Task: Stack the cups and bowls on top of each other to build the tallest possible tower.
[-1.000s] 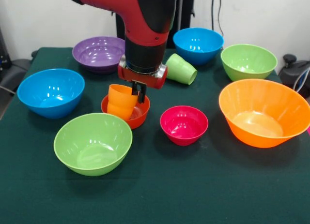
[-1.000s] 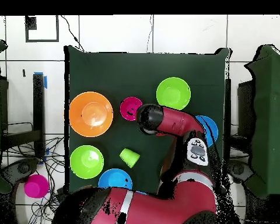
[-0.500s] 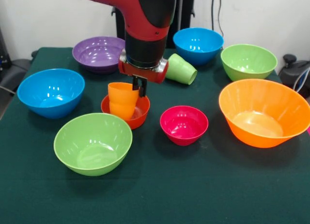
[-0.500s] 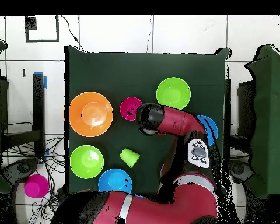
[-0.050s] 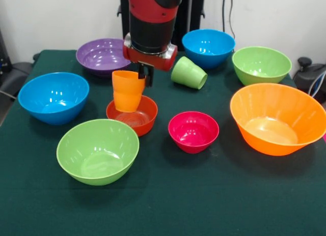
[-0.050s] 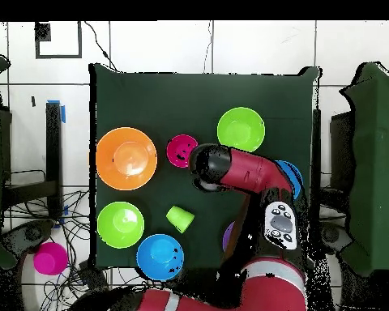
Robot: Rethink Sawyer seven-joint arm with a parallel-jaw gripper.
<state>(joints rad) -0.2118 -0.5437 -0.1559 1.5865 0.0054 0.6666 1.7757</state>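
overhead, arm (image 6: pixel 238 168) hides orange cup (image 5: pixel 128 90)

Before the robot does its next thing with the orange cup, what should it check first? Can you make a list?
1. Gripper has the orange cup by its rim: ok.
2. Cup is upright, open end up: ok.
3. Cup is lifted out of the small red-orange bowl: not yet, its bottom shows above the bowl's floor but is still inside.
4. Red-orange bowl sits flat on the table, apart from its neighbours: ok.
5. Magenta bowl is free and upright for later stacking: ok.
6. Light green cup is ready to use: not ok, it lies on its side.
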